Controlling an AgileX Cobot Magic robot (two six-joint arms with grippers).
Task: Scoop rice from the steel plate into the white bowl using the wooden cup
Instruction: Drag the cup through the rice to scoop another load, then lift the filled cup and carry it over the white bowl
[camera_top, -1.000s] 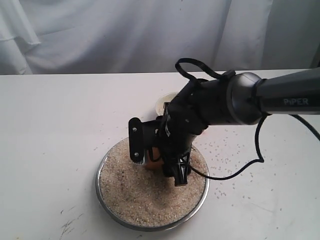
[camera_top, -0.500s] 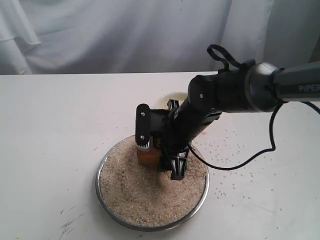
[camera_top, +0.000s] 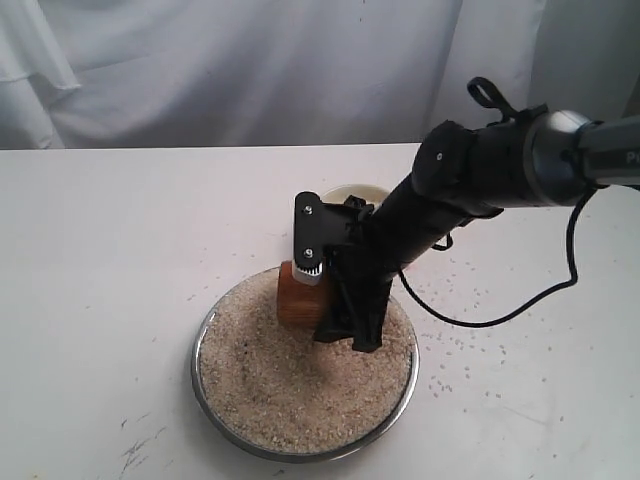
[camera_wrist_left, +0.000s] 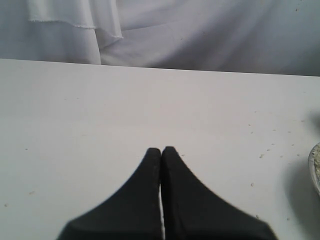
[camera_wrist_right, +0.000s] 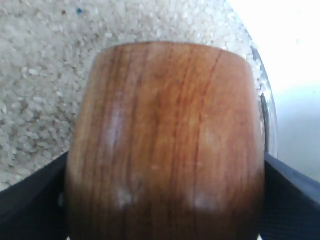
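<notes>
Rice (camera_top: 270, 390) fills the steel plate (camera_top: 196, 362) nearly to its rim. The plate sits close to the near edge of the tabletop (camera_top: 110, 250), about midway along it. The wooden cup (camera_top: 298, 296) is at the far side of the plate, down at the surface of the grains. I can't tell whether it is dug in, and I can't see its mouth from here.

The right gripper (camera_top: 326, 298) pinches the cup between its two fingers, one on each flank. From the wrist the brown barrel (camera_wrist_right: 165, 140) fills most of the picture, with a dark finger (camera_wrist_right: 30, 200) at either side, rice (camera_wrist_right: 50, 75) spread beyond it and a strip of the plate's rim (camera_wrist_right: 267, 112) beside it.

The white bowl (camera_top: 352, 191) stands just behind the plate toward the far edge, half hidden by the arm. Stray grains (camera_top: 440, 292) lie over the table toward the right edge, where a black cable (camera_top: 500, 312) loops down from the arm. A white curtain (camera_top: 250, 70) hangs behind the far edge.

The left gripper (camera_wrist_left: 161, 151) is out of the wide view. Its own camera shows its fingers pressed together with nothing between them, above bare tabletop (camera_wrist_left: 100, 100). A sliver of the plate (camera_wrist_left: 315, 167) shows off to one side.
</notes>
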